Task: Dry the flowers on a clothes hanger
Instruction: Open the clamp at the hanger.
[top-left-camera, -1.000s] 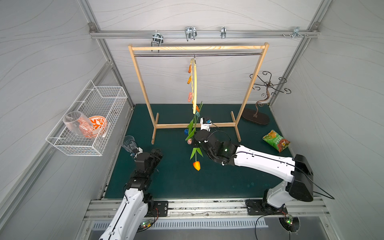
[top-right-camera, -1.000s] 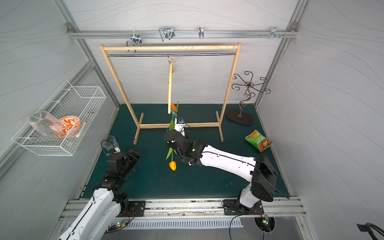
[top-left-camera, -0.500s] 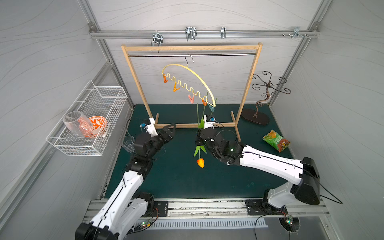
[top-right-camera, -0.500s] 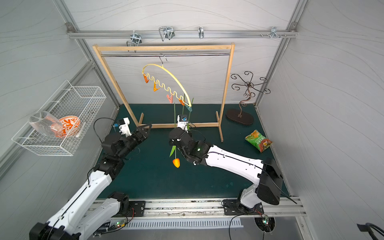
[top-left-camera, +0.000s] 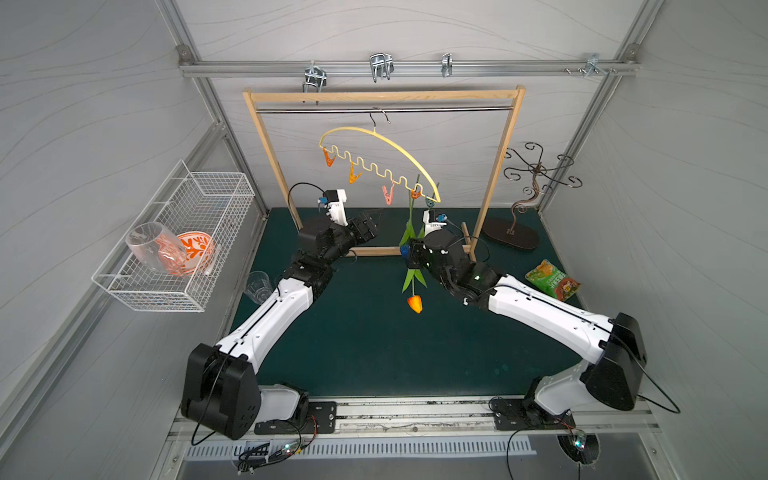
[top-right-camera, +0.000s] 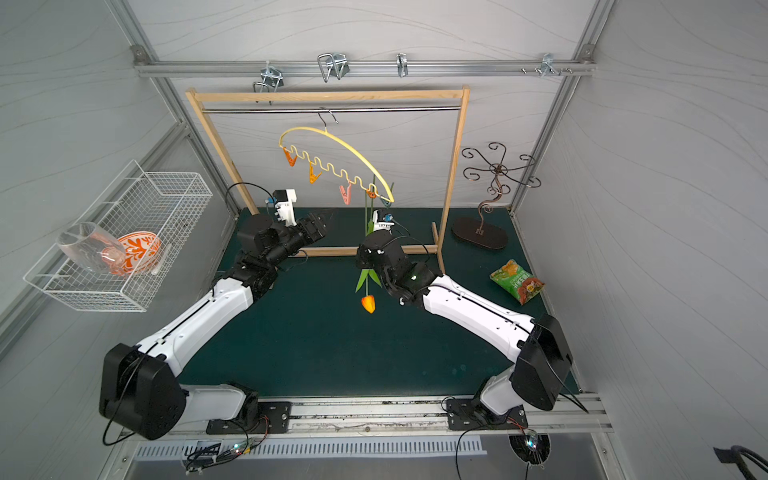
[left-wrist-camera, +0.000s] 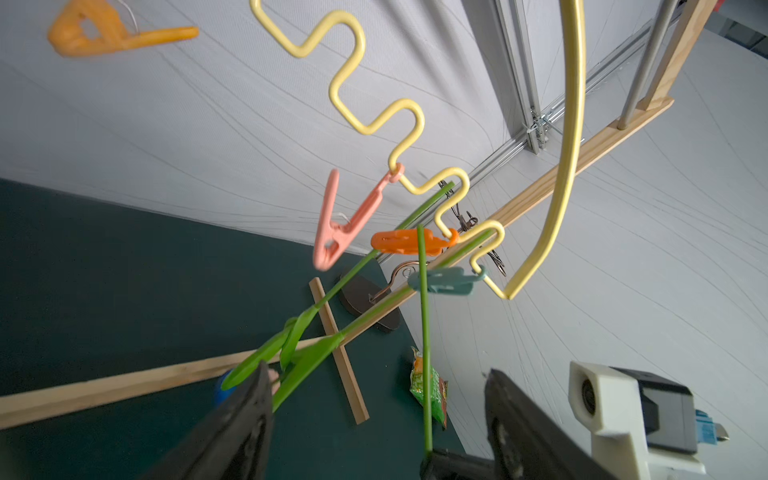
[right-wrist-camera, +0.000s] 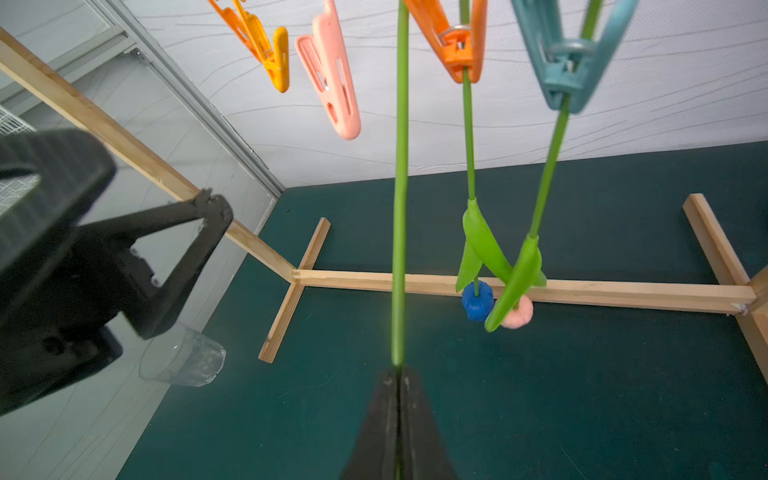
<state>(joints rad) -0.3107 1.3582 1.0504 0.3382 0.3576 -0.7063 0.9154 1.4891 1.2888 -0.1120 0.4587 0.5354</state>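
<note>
1. Under the wooden rack's metal rod, the clothes hanger hangs by its hook, tilted with its right end low. Two of the flowers are already pegged there head down: the blue tulip in the orange clothespin and the pink tulip in the teal clothespin.
2. The orange tulip is the one left. It hangs head down above the desk, and its stem runs up just beside the free pink clothespin but is not in it.
3. Your right gripper is pressed together on that stem, pinching it above the leaves. Hold it steady, with the stem close to the pink clothespin's lower mouth.
4. Your left gripper stands spread and empty, near the pink clothespin on its left and aimed up towards it. The step in hand looks like squeezing that peg open.
5. To do it well, close on the two splayed upper arms, not the mouth. The peg hangs loose from the wavy bar and will likely swing, so come in slowly and square to it. Feed the stem in before you let go.
6. Both arms reach from the near rail towards the far rack. The left forearm rises to the right. The right arm stretches to the left, with its wrist turned so the gripper points left.
</note>
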